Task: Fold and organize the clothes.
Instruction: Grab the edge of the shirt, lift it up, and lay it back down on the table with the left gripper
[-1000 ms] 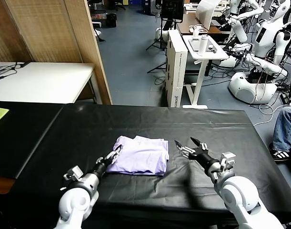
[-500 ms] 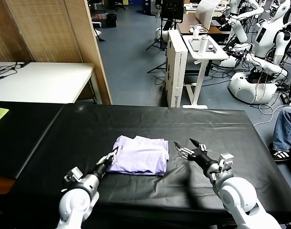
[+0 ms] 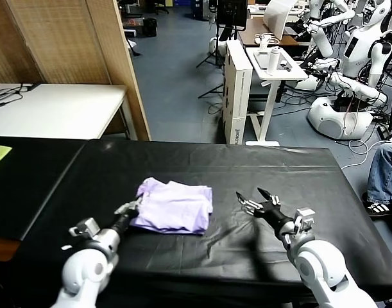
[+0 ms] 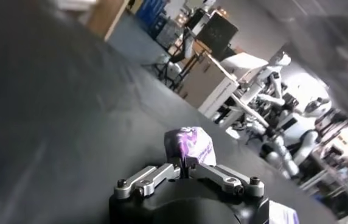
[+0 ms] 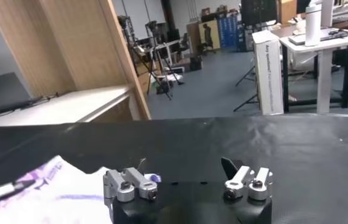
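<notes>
— Lavender T-shirt [image 3: 173, 206] lies folded mid-table [image 3: 279, 167]; our left gripper [image 3: 130, 208] pinches its near-left corner.
— Right gripper [image 3: 255, 200] hangs spread just beside it. We drag low and fast.

1. Shirt [image 3: 172, 206] shifted toward the robot's left on the black table [image 3: 298, 173]; it was nearer centre 1.0 s ago.
2. Its left edge is now bunched and raised.
3. Left gripper [image 3: 128, 208], closed on the shirt's left edge, moved left and back with the arm.
4. Gap between shirt and right gripper [image 3: 255, 199] widened.
</notes>
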You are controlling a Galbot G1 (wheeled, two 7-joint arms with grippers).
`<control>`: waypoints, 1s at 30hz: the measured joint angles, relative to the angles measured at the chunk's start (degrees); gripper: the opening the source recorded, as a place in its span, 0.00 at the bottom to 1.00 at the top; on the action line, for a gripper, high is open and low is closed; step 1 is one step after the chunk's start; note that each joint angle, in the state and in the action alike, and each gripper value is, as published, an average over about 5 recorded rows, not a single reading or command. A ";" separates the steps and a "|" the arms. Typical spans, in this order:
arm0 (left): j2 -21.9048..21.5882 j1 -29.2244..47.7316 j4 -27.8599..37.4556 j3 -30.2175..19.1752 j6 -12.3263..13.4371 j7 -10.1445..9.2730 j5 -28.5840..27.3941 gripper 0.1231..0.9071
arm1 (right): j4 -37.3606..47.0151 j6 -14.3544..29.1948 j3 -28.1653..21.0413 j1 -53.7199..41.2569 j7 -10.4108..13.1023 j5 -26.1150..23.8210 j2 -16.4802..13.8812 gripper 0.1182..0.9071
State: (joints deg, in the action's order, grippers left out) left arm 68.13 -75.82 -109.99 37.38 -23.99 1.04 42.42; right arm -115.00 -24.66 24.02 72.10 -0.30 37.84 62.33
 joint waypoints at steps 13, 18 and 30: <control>-21.47 -5.14 -0.96 12.16 1.83 0.69 0.20 0.06 | 0.64 0.11 -0.45 0.36 0.07 -0.64 1.20 1.00; -24.63 -7.01 -4.10 15.03 0.31 -2.10 0.55 0.06 | 0.56 0.18 -0.34 0.85 0.08 -0.92 1.40 1.00; -8.52 -2.25 -14.70 -3.10 -5.64 -10.88 4.46 0.06 | -0.82 -0.03 1.45 2.84 0.29 -2.32 1.46 1.00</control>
State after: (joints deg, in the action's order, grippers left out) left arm 59.62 -78.07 -124.69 34.28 -29.63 -9.84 46.88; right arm -115.82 -24.69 25.47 74.94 -0.01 35.52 63.79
